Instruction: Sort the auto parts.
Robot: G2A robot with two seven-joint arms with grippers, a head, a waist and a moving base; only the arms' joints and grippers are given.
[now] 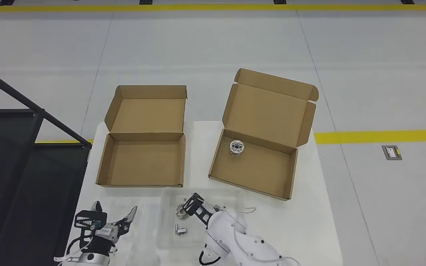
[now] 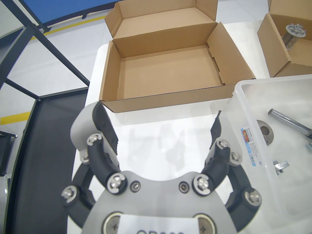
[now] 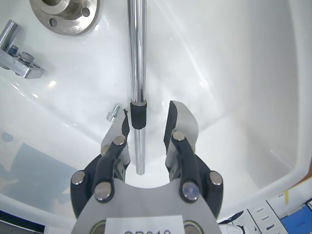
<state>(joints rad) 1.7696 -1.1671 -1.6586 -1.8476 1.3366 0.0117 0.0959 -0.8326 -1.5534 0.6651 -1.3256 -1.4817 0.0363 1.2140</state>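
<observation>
Pickup pending: we find the steel rod [image 3: 136, 57] lying in the clear bin [image 3: 268, 98], centre frame, its long axis running straight out between the half-open, unclamped jaws of the right gripper [image 3: 148, 109], the nearer arm. The left gripper [image 2: 158, 109] hangs wide open beside the bin.

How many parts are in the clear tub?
4: a rod inside the open right gripper, a bolt just beside it, a flange and a bracket block farther off. Others may be hidden.
</observation>
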